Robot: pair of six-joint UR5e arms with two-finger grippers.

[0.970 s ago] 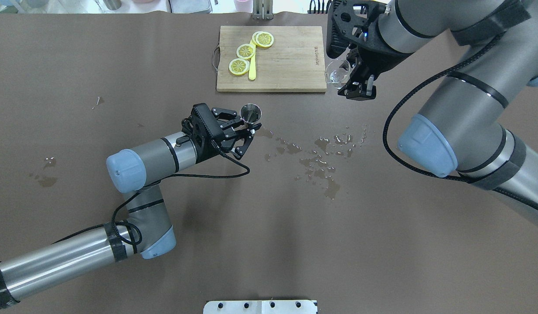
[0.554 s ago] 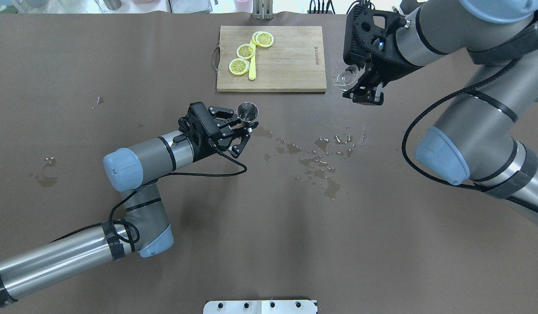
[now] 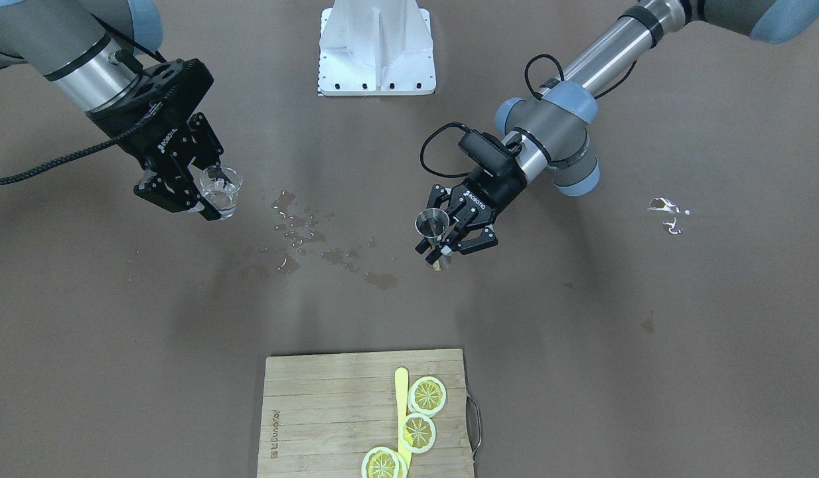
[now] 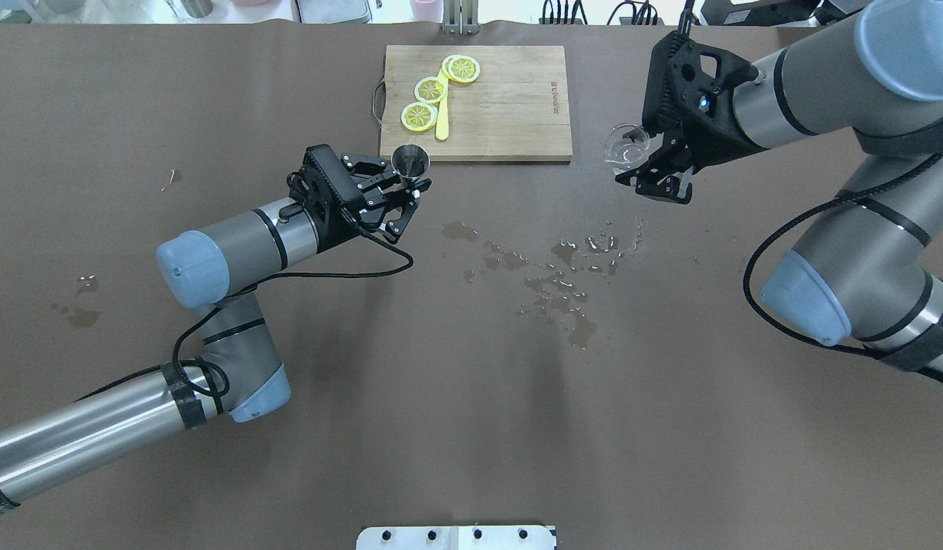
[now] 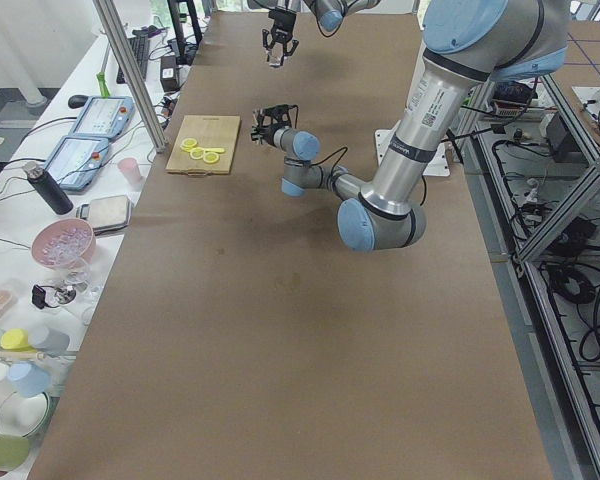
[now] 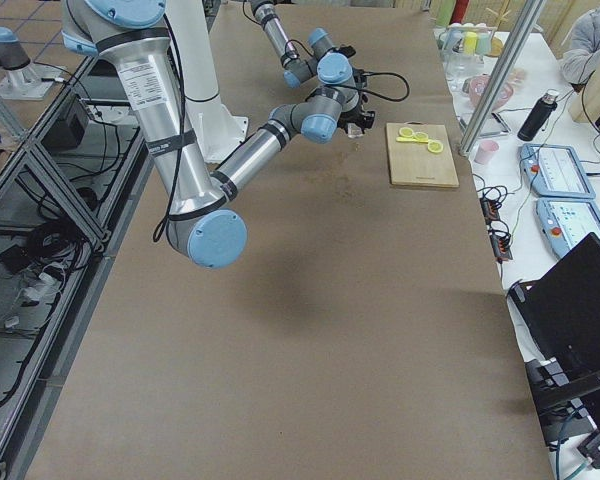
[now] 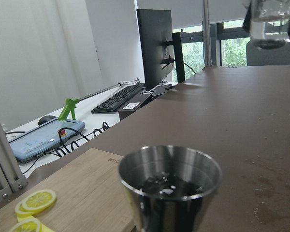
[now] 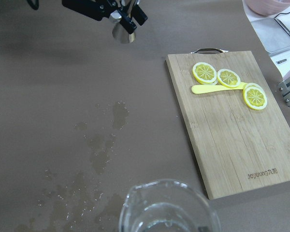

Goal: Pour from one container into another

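Brown bench, spill near board. R pincer clamped on glass, aloft past board's plain end. L pincer clamped on jigger by board's handle end. Glass prob. light, rigid, slick, brittle: hold wall mid-height.

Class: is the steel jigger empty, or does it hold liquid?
Holds liquid: the jigger shows glistening liquid low inside its cup in the left wrist view.

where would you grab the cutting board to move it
By the metal loop handle on the short edge of the cutting board, approached from the robot's left. The board lies flat, leaving its other edges little to pinch, while the handle sticks out clear of the wood.
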